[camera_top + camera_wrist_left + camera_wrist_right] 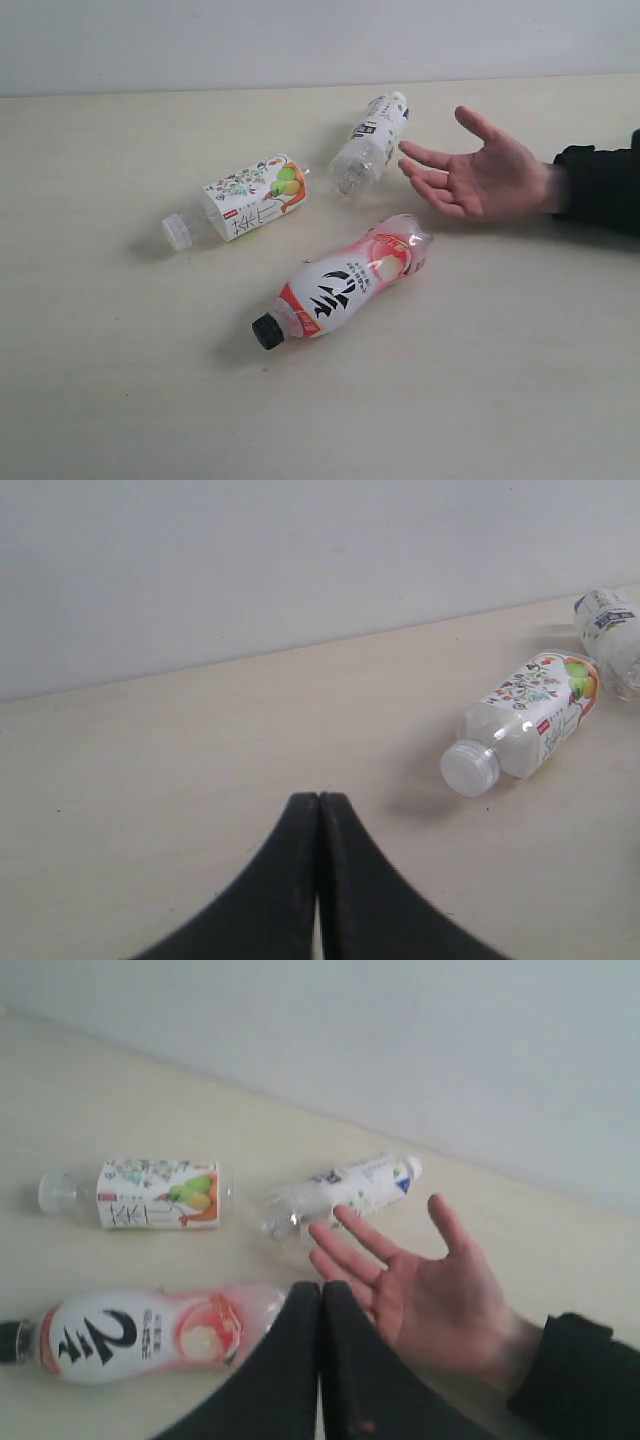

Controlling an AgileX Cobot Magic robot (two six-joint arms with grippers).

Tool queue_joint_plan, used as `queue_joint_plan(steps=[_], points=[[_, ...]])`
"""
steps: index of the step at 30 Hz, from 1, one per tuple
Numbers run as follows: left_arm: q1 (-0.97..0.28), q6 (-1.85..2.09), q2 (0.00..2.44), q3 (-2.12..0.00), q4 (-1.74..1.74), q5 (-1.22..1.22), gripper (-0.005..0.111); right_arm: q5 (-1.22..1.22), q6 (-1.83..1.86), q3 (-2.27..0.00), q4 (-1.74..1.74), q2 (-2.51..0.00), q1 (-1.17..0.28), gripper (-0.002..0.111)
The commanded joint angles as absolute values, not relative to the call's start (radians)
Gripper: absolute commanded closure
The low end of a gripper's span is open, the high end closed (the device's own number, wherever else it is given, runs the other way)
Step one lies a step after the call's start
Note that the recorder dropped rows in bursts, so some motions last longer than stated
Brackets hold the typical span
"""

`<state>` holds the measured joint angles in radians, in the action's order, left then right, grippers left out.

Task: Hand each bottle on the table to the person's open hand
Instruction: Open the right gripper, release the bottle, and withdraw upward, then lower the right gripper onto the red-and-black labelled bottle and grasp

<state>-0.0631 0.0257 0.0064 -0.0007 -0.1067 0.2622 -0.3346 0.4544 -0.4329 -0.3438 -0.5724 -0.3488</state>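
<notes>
Three bottles are seen lying on their sides on the counter (pixel 120 390). The hand (pixel 485 178) is held palm up at the right of the exterior view, fingers spread toward them. The white bottle (pixel 370 148) is laid nearest the hand, its base just beside the fingertips and its cap pointed to the far side. The pink bottle (pixel 345 282) is placed on the near side on a diagonal, with its black cap to the near left and its base up toward the hand, close to it but apart. The floral bottle (pixel 250 198) is found further left, white cap pointing left, well apart from the hand.

Neither tool is shown in the exterior view. In the right wrist view the right tool (pixel 320 1290) is seen just short of the pink bottle's base end, with the hand close on its other side. The right arm is therefore judged the nearer one for the pink and white bottles. The pink bottle's axis is laid along the line in which the fingers would part, so a turn of the wrist is judged needed. The left tool (pixel 318 802) is pointed over bare counter, and the floral bottle is seen some way off, cap end nearest.

Both tools are closed right up, fingers pressed together, with nothing held. An opening would be needed before any bottle could be taken. No bottle is yet laid in the hand.
</notes>
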Motion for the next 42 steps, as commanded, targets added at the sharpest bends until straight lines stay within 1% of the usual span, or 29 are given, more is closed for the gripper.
queue_joint_plan(steps=[1, 5, 7, 9, 13, 18, 23, 26, 29, 34, 39, 42], points=[[-0.070, 0.024, 0.000, 0.000, -0.101, 0.257, 0.106, -0.559, 0.327, -0.581, -0.181, -0.798, -0.348, 0.108], [-0.070, 0.024, 0.000, 0.000, -0.101, 0.257, 0.106, -0.849, 0.324, -0.774, -0.155, -1.067, -0.348, 0.108], [-0.070, 0.024, 0.000, 0.000, -0.101, 0.257, 0.106, -0.940, 0.324, -0.848, -0.155, -1.177, -0.348, 0.107], [-0.070, 0.024, 0.000, 0.000, -0.101, 0.257, 0.106, -1.022, 0.324, -0.919, -0.157, -1.280, -0.348, 0.104], [-0.070, 0.024, 0.000, 0.000, -0.101, 0.257, 0.106, -1.106, 0.324, -1.019, -0.153, -1.424, -0.348, 0.094], [-0.070, 0.024, 0.000, 0.000, -0.101, 0.257, 0.106, -1.221, 0.306, -1.162, -0.153, -1.585, -0.348, 0.079], [-0.070, 0.024, 0.000, 0.000, -0.101, 0.257, 0.106, -1.221, 0.360, -1.258, -0.035, -1.668, -0.405, 0.066], [-0.070, 0.024, 0.000, 0.000, -0.101, 0.257, 0.106, -1.221, 0.490, -1.273, 0.044, -1.696, -0.458, 0.057], [-0.070, 0.024, 0.000, 0.000, -0.101, 0.257, 0.106, -1.199, 0.566, -1.273, 0.122, -1.709, -0.509, 0.052], [-0.070, 0.024, 0.000, 0.000, -0.101, 0.257, 0.106, -1.110, 0.754, -1.273, 0.227, -1.712, -0.603, 0.046], [-0.070, 0.024, 0.000, 0.000, -0.101, 0.257, 0.106, -0.999, 0.939, -1.273, 0.244, -1.712, -0.688, 0.040], [-0.070, 0.024, 0.000, 0.000, -0.101, 0.257, 0.106, -0.945, 0.983, -1.273, 0.246, -1.722, -0.729, 0.038]])
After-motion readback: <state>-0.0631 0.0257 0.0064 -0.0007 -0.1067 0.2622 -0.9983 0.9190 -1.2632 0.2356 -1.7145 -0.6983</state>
